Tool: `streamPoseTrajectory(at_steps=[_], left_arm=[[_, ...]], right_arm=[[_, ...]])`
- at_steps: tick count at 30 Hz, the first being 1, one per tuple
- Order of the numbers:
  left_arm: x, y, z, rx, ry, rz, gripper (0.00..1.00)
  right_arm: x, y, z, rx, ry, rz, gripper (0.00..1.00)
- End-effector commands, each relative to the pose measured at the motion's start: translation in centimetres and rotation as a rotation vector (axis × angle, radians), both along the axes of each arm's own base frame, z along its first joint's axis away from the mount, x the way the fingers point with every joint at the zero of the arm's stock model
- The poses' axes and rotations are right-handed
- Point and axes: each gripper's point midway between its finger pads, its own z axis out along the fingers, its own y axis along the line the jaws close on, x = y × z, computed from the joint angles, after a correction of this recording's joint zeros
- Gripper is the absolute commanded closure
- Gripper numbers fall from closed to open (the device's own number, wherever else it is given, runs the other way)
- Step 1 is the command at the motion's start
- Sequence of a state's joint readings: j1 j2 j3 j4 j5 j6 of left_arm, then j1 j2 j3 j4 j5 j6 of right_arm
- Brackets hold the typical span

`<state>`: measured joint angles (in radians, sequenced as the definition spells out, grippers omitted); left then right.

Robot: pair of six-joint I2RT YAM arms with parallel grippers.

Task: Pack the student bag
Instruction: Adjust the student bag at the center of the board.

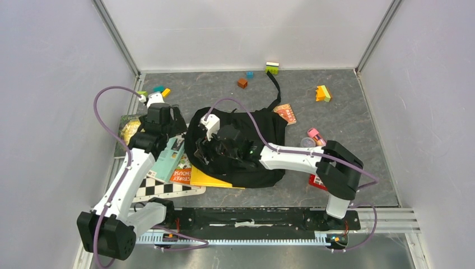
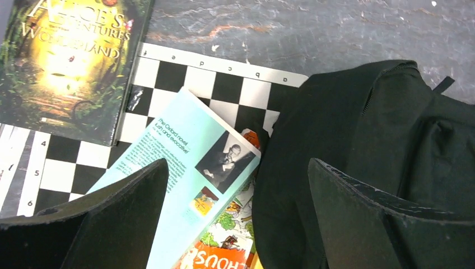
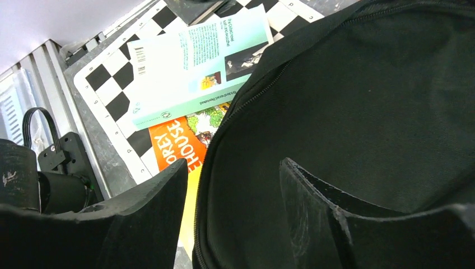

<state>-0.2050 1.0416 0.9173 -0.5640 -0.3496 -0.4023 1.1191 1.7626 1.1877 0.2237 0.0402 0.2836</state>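
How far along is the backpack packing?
Done: nothing visibly packed; the pale blue book, chessboard and blocks lie outside the backpack. In hand: nothing; the left pincer hangs open over the book, the right pincer open at the backpack's edge. Left: loading everything.

White left arm [image 1: 131, 174] stretches forward, black two-finger left gripper [image 2: 238, 168] spread wide. White right arm [image 1: 291, 158] bends leftward, black right gripper [image 3: 232, 162] fingers parted.
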Motion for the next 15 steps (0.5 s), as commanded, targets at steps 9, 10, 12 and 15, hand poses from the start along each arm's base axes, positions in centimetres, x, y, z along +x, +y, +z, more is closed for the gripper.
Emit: streamPoseTrajectory(at_steps=[9, 10, 12, 15], left_arm=[[0.2, 1.7, 2.3, 0.042, -0.114, 0.056, 0.00], [0.2, 1.7, 2.3, 0.044, -0.113, 0.055, 0.00], [0.2, 1.7, 2.3, 0.043, -0.115, 0.054, 0.00], [0.2, 1.6, 2.4, 0.040, -0.119, 0.050, 0.00]], right_arm=[[1.5, 3.5, 1.7, 0.190, 0.144, 0.056, 0.56], [1.6, 3.4, 1.6, 0.196, 0.153, 0.056, 0.60], [1.9, 3.3, 1.7, 0.206, 0.159, 0.055, 0.63], [2.2, 3.0, 1.7, 0.211, 0.164, 0.051, 0.67]])
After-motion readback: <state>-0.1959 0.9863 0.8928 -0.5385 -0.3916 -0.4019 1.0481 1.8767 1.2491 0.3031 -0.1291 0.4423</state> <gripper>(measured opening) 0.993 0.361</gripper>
